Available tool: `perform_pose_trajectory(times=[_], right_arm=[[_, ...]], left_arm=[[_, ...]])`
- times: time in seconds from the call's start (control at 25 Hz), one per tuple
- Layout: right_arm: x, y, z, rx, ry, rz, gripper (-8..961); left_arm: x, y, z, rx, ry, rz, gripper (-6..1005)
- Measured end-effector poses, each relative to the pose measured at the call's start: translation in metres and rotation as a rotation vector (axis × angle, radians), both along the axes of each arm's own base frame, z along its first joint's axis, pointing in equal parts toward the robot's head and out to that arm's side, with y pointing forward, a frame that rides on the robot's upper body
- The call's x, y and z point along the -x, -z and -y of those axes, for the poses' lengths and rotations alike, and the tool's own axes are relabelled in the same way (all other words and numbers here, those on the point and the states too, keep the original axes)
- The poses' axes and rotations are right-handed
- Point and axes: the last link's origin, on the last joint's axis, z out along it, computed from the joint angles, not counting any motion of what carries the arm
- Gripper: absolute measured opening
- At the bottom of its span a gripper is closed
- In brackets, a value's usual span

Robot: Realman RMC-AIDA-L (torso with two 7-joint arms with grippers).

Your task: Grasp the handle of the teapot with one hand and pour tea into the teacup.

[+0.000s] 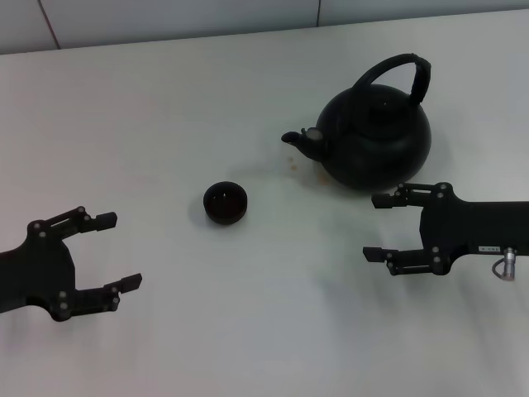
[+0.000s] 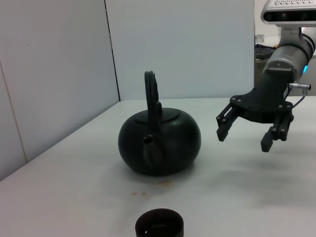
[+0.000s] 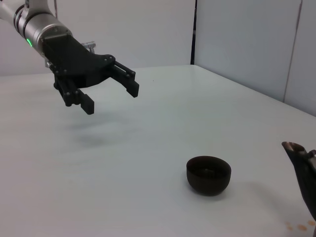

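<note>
The matte-black teapot (image 1: pixel 376 141) stands upright on the white table at the back right, its spout (image 1: pixel 296 141) pointing left. Its arched handle (image 1: pixel 397 70) rises over the lid. It also shows in the left wrist view (image 2: pixel 160 143). The small black teacup (image 1: pixel 226 203) sits left of the spout, apart from it, and shows in the right wrist view (image 3: pixel 208 174). Brownish tea drops (image 1: pixel 292 165) lie below the spout. My right gripper (image 1: pixel 376 227) is open and empty, just in front of the teapot. My left gripper (image 1: pixel 111 252) is open and empty at the front left.
The white table (image 1: pixel 165 107) runs back to a pale wall (image 1: pixel 248 12). In the left wrist view a wall panel (image 2: pixel 54 74) stands close beside the teapot's side of the table.
</note>
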Motion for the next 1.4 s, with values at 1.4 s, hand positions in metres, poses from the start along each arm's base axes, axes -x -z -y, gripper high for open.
perform_pose_trajectory(times=[1.4], right_arm=[[0.001,0.0008,-0.0021,-0.007,-0.013,0.009,777]], left_arm=[[-0.003,-0.0036,-0.0018,-0.008,0.002,0.016,859]])
